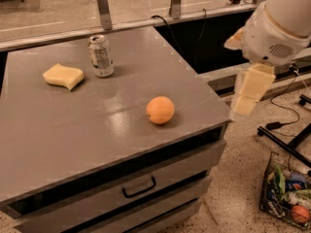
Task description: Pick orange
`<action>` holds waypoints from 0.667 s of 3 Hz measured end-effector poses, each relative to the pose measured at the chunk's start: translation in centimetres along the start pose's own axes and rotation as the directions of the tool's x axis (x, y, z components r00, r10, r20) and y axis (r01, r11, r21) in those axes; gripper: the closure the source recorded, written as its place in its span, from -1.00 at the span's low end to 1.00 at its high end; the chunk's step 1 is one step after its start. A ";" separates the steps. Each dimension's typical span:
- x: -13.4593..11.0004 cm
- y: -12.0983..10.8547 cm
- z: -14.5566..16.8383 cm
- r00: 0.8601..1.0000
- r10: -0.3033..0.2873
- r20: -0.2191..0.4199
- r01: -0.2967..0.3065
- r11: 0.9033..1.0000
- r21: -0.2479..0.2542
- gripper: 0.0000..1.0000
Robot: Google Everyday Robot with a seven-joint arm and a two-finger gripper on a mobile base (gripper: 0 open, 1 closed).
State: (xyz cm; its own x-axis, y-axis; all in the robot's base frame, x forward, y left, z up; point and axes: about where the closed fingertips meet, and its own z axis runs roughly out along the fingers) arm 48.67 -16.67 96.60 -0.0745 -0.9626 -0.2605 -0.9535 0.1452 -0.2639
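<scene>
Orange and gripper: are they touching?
Apart. The camera view shows the gripper hanging beyond the right edge of the table, with a plain gap to the orange.

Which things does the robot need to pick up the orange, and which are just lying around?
Needed: orange, on the cabinet top near its right edge; gripper, off to the cabinet's right, apart from the orange.
Just lying about: soda can; yellow sponge; basket of packets on the floor.

Orange (pixel 160 110) on grey cabinet (pixel 73 135), gripper (pixel 247 98) beside its right edge
</scene>
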 end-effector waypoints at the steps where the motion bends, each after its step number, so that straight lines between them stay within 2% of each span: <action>1: -3.0 -1.7 3.0 0.996 -0.072 0.056 0.074 0.997 -0.023 -1.00; 2: -6.2 -1.8 6.8 0.986 -0.117 0.117 0.125 0.990 -0.063 -1.00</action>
State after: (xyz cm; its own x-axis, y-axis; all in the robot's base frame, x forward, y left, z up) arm 52.84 -9.40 92.39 0.0725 -0.9397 -0.3342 -0.9717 0.0089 -0.2359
